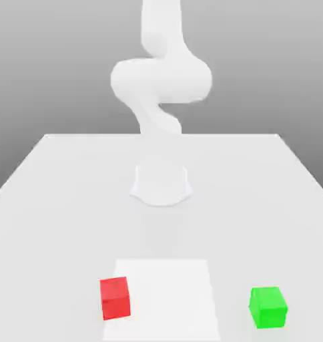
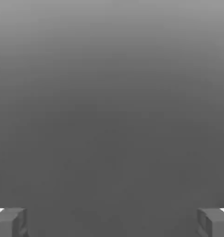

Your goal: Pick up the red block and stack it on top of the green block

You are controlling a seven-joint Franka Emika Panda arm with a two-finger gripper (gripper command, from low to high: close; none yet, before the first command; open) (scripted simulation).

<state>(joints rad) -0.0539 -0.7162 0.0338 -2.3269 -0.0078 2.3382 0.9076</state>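
Step in hand, by the look of it: the approach to the red block [image 1: 115, 297], nothing lifted yet. Best done by bringing the gripper [image 2: 112, 222] straight over the block, turning the wrist so the fingers [image 2: 10, 222] line up with two opposite flat faces, then descending until the pads straddle the middle of the sides before closing; a skewed or off-centre pinch could twist the cube or push it across the table [image 1: 57, 194]. Jaws at full spread now, with bare grey between them and nothing held, so ready for the descent as they stand. Red block: a small, sharp-edged cube, uniformly red, resting flat near the table's front edge at the exterior view's left, on the border of a paler square patch [image 1: 171, 294]. Further to the exterior view's right, well apart from it: the green block [image 1: 267, 306], same size and shape, also flat on the table, top face free to receive the stack.
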